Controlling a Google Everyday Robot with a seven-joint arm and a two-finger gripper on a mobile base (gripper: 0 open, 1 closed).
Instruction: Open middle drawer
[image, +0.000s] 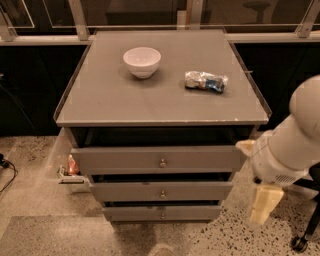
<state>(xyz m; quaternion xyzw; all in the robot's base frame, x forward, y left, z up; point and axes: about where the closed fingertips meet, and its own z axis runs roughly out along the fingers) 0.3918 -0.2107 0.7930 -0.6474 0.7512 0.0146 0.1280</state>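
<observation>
With the pincer hanging at four o'clock beside the table — apart or together, cannot tell — and the middle drawer low at six o'clock, well apart: could snag the knob of the upper drawer instead, so closely stacked, and pull the wrong front.

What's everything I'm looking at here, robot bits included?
cabinet: one, grey, centre
bowl: one, white, cabinet top, left
crumpled packet: one, silver and blue, right of the bowl
top drawer: one, grey, widest front
middle drawer: one, grey, below it, round knob
bottom drawer: one, grey, lowest, narrowest
clear bin: one, something red inside, cabinet's left side
chair base: one, black, floor, far right
robot arm: one, white, right edge
gripper: one, cream, right of the drawers, low
</observation>
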